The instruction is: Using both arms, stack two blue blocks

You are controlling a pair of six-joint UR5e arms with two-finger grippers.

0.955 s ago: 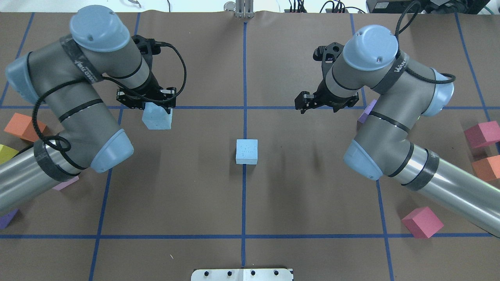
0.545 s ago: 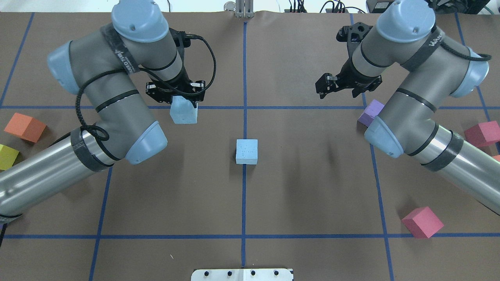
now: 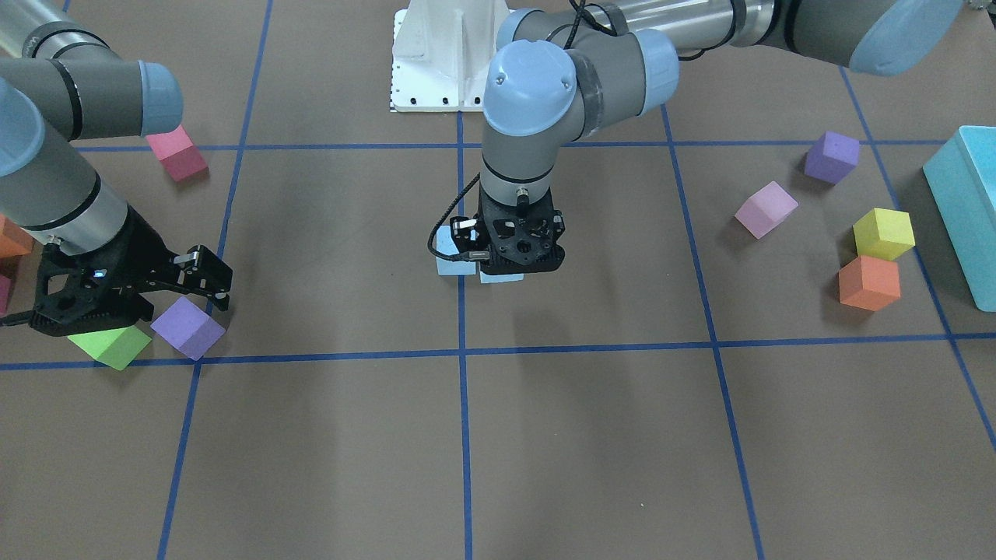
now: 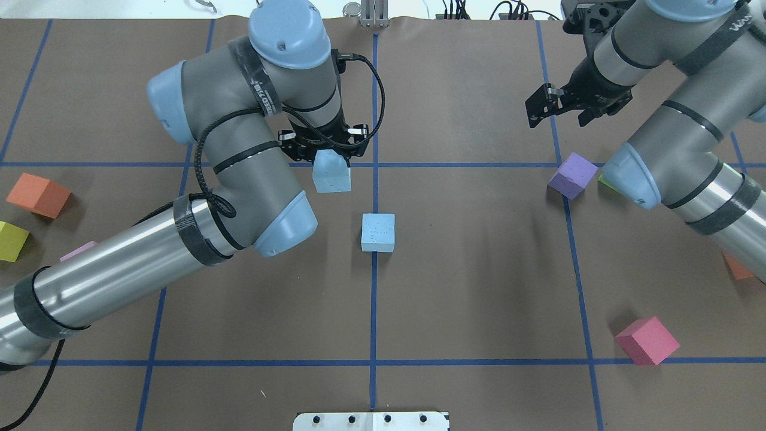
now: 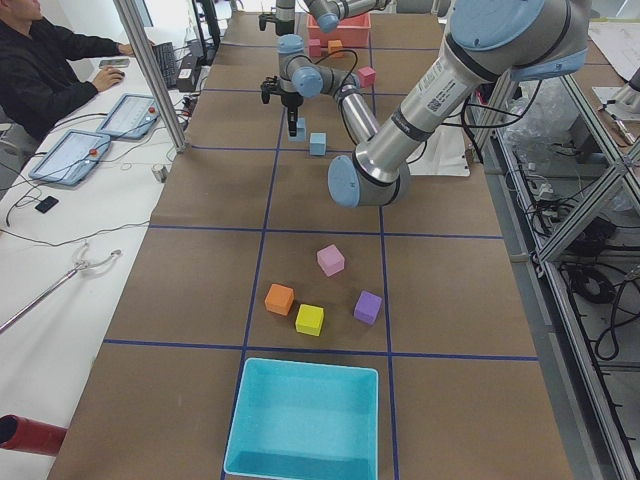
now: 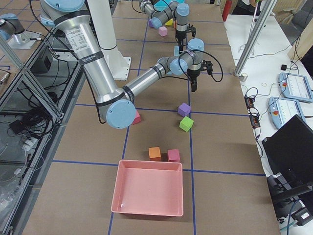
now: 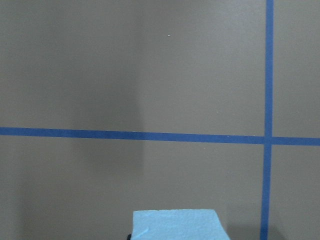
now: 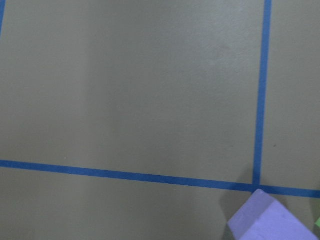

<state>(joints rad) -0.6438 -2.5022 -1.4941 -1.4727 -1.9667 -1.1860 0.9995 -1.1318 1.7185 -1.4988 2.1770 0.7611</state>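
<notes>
Overhead exterior view: the left gripper (image 4: 326, 157) has its fingers clamped on one blue block (image 4: 332, 176), which hangs just under the fingertips, clear of the table (image 4: 467, 287). The second blue block (image 4: 378, 232) lies flat on the table, lower than those fingers and a little to their base-ward, right-hand side, apart from the held one. How nearly it sits beneath them I cannot tell. The right gripper (image 4: 558, 114) hovers with fingers spread and nothing between them, well apart from both blue blocks. A purple cube (image 4: 573, 175) sits near its fingertips.

The blocks look like foam. I judge them very light, soft enough to dent under a hard squeeze, and grippy rather than slick. The best hold is on two opposite flat side faces, high up, leaving the bottom face free to seat squarely. So light a stack could be nudged askew as the fingers let go.

Counted:
- Blue blocks: two.
- Purple: two, with the second purple cube (image 3: 831, 155).
- Orange: two, an orange cube (image 3: 867, 281) and a second orange cube (image 6: 154, 153).
- Magenta: two, a magenta cube (image 4: 646, 340) and a second magenta cube (image 6: 173, 155).
- One each: a pale pink cube (image 3: 766, 208), a yellow cube (image 3: 883, 232) and a green cube (image 3: 109, 342).
- Bins: one teal bin (image 5: 305, 420) and one pink bin (image 6: 149, 188).
</notes>
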